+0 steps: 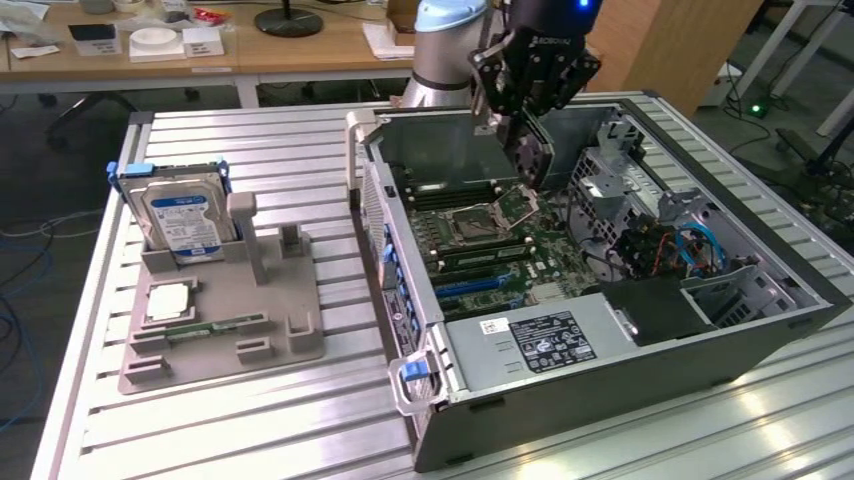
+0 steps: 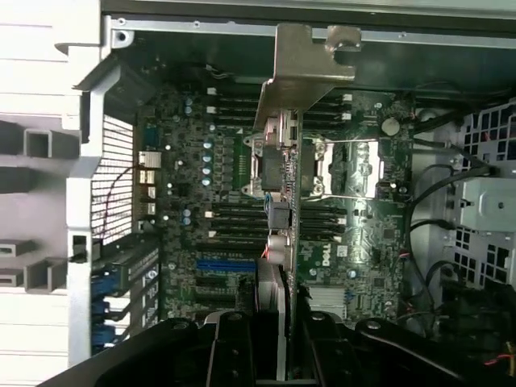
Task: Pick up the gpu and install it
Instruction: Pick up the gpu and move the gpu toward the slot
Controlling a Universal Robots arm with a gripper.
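The slatted metal counter (image 1: pixel 267 420) carries an open computer case (image 1: pixel 601 395) lying on its side, its motherboard (image 1: pixel 534 250) facing up. On the exterior view's left stands a grey parts holder (image 1: pixel 227 340) with a hard drive (image 1: pixel 187 220) upright in its rear slot.

The robot arm (image 1: pixel 447 40) reaches in from behind the case. Its wrist is turned downward, so the gripper (image 1: pixel 530 112) points into the open case from above. The gripper is closed partway on the gpu (image 1: pixel 530 150) and has firm hold of it. The card hangs down from the fingers (image 2: pixel 234 347), tilted slightly. Its lower end is over the motherboard beside the CPU socket (image 1: pixel 487 215).

In the wrist view the gpu (image 2: pixel 278 201) runs edge-on away from the gripper (image 2: pixel 278 326). Its silvery end bracket (image 2: pixel 302 68) is at the far end, near the case wall. Whether the card touches the board cannot be told.
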